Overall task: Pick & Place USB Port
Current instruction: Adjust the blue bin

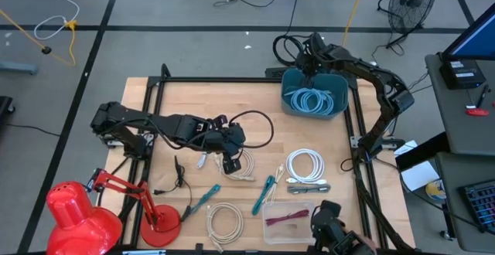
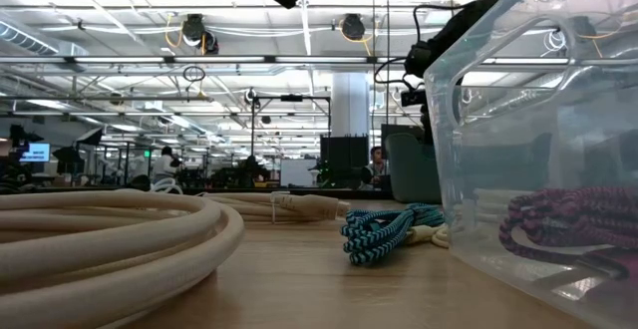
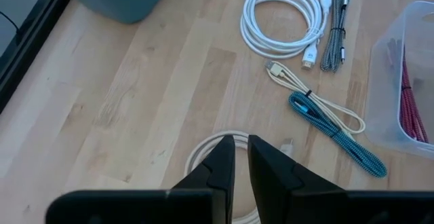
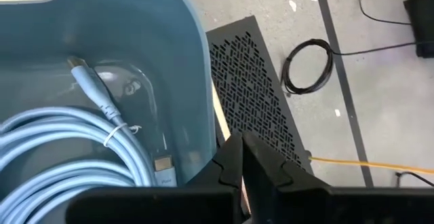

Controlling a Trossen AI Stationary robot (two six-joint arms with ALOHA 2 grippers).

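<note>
while both arms reach over the wooden tabletop (image 1: 178, 93), the scene reads like this:

left hand (image 1: 230, 162): near the middle of the tabletop, well above a cream cable coil (image 1: 243, 164); in its wrist view the dark fingers (image 3: 220, 166) stand almost together with a thin gap, and they pinch no strand of that coil.

right hand (image 1: 311, 54): at 1 o'clock, over the far rim of the blue bin (image 1: 289, 81); clenched with nothing in it.

blue bin contents: a light blue cable (image 4: 81, 149), coiled and tied, with its plug end lying on the bin floor.

white cable (image 1: 305, 164): coiled at 4 o'clock from the left hand, with a grey braided cable (image 1: 308, 187) just beside it.

teal braided cable (image 1: 262, 195): at 5 o'clock, next to a clear box (image 1: 272, 209) that holds a red cable (image 1: 285, 218).

second cream coil (image 1: 225, 221): at 6 o'clock, near the front edge.

red lamp (image 1: 73, 218): at 8 o'clock, on the corner.
</note>
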